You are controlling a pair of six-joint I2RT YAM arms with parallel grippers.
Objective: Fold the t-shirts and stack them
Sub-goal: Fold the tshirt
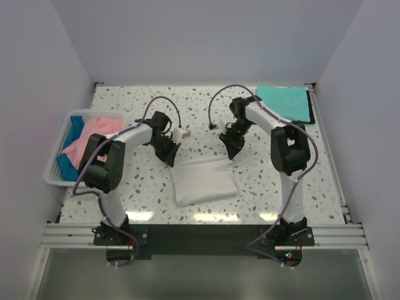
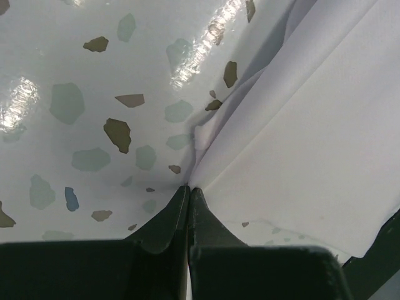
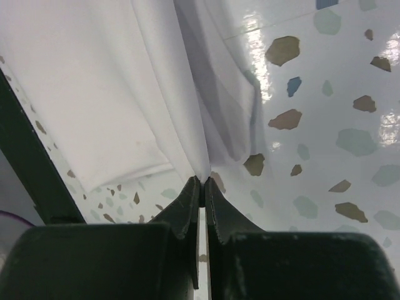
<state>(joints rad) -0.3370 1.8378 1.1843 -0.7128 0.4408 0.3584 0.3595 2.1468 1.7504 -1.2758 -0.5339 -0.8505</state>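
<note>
From above, pinched the white t-shirt (image 1: 203,181), lying centre toward the near edge, at its far corners with left gripper (image 1: 170,159) and right gripper (image 1: 235,153); probably needed a level, matched lift for a square fold. At left wrist, clamped shut on a cloth ridge, layer count unreadable. At right wrist, likewise shut on a pleat, sleeves out of frame.

A robot lab test cell is shown. A speckled desk (image 1: 269,187) is boxed in on three sides by plain white walls (image 1: 206,37). The cabled left arm (image 1: 109,165) and right arm (image 1: 289,150) are bolted to an aluminium rail (image 1: 206,232) at its near edge.
</note>
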